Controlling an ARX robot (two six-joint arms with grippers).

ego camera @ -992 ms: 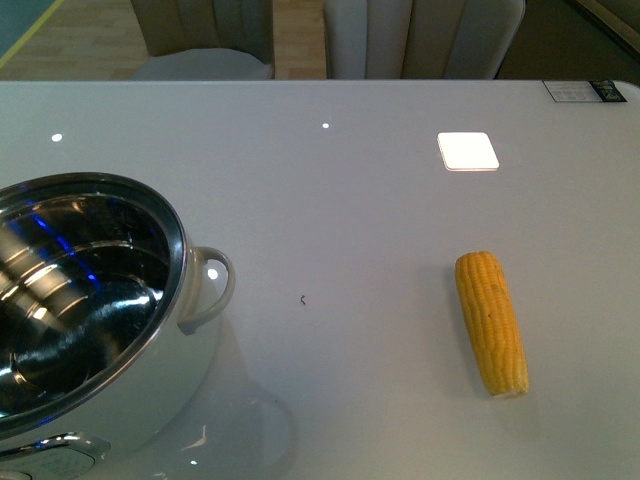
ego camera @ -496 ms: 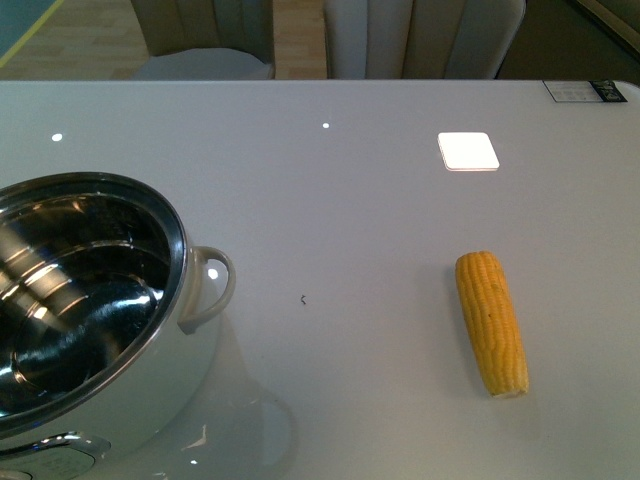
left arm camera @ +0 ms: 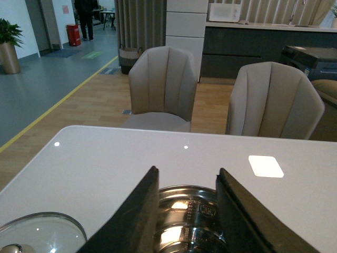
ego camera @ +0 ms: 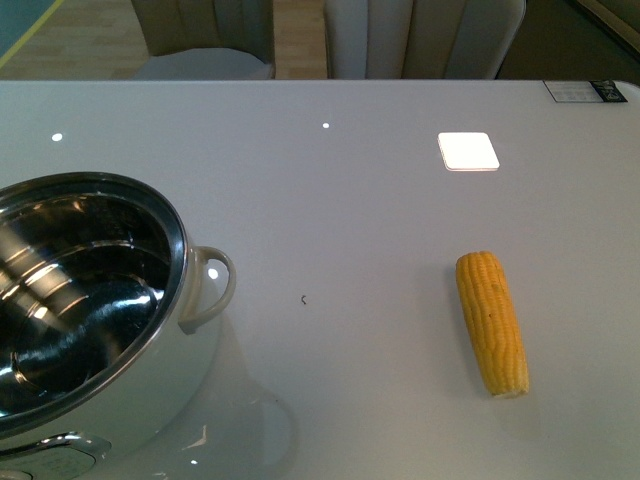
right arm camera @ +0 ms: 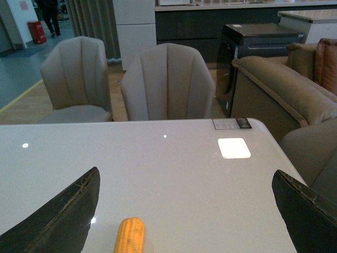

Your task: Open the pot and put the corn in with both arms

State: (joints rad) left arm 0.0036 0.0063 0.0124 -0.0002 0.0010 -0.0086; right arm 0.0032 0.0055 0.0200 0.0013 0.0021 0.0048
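– Nothing has moved since a second ago, has it?
– No. Only a blue glint inside the pot (ego camera: 181, 262) is gone. The bench (ego camera: 380, 200) carries the same things in the same places.
– Where does the pot stand?
– At the near left corner of the bench, uncovered, with its steel inside showing. Its glass lid (left arm camera: 42, 234) lies flat on the bench close by.
– And the arms?
– The left gripper (left arm camera: 187, 169) hangs over the pot's rim, fingers parted a little, nothing between them. The right gripper (right arm camera: 185, 173) is spread wide and holds nothing; it hangs above the bench with the corn (right arm camera: 130, 235) below it.
– So the corn isn't in?
– Not yet. It lies flat toward the near right part of the bench, well apart from the pot, its length pointing roughly from near edge to far edge.
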